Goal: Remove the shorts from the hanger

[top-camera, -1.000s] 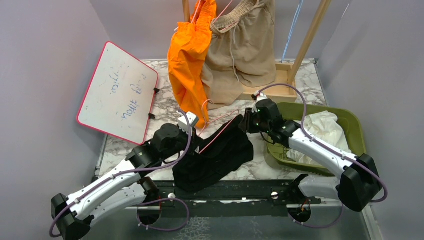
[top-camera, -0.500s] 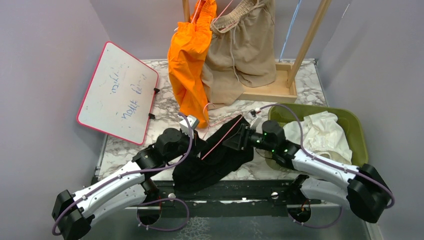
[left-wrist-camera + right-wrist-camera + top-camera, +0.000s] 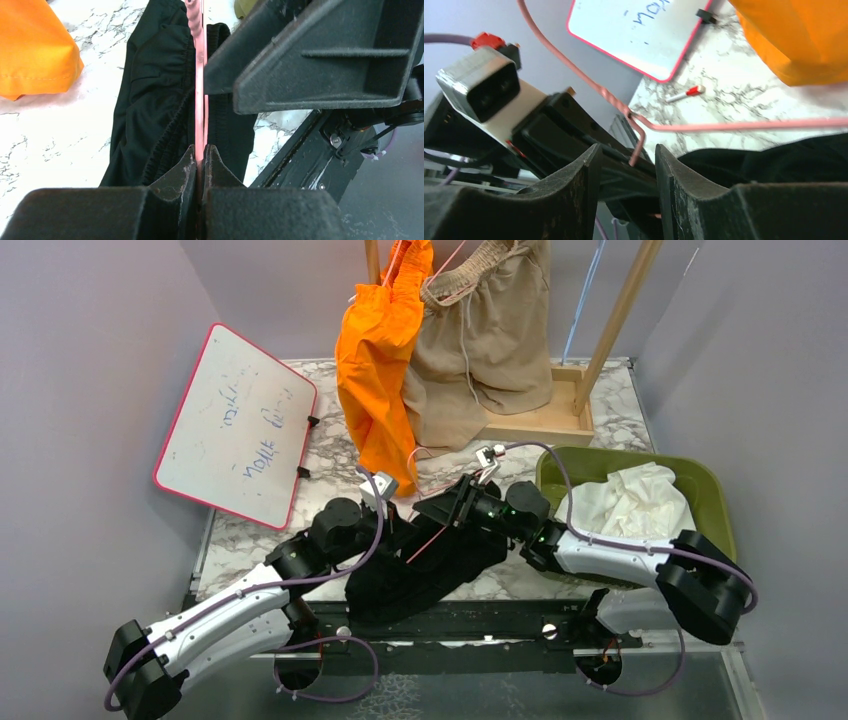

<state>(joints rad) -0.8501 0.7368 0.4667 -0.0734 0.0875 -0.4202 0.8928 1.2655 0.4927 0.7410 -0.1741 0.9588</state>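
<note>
**Black shorts down, hanger pinched**

The black shorts point(image 3: 430, 565) lie crumpled in the lower middle of the top view, threaded on a pink wire hanger point(image 3: 200, 90). The left gripper point(image 3: 200, 155) is clamped on that wire. The right gripper point(image 3: 628, 152) stands narrowly parted, the hanger's hook end showing in its gap, gripping nothing. The cloth looks light, limp and likely to snag, so the gathered waistband beside the wire seems the best hold. Room is tight, with the orange pair point(image 3: 375, 370) just above and the bin point(image 3: 715, 490) at right.

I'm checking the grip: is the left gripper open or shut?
Shut: the left gripper pinches the pink hanger wire between its fingers, over the black shorts.
</note>
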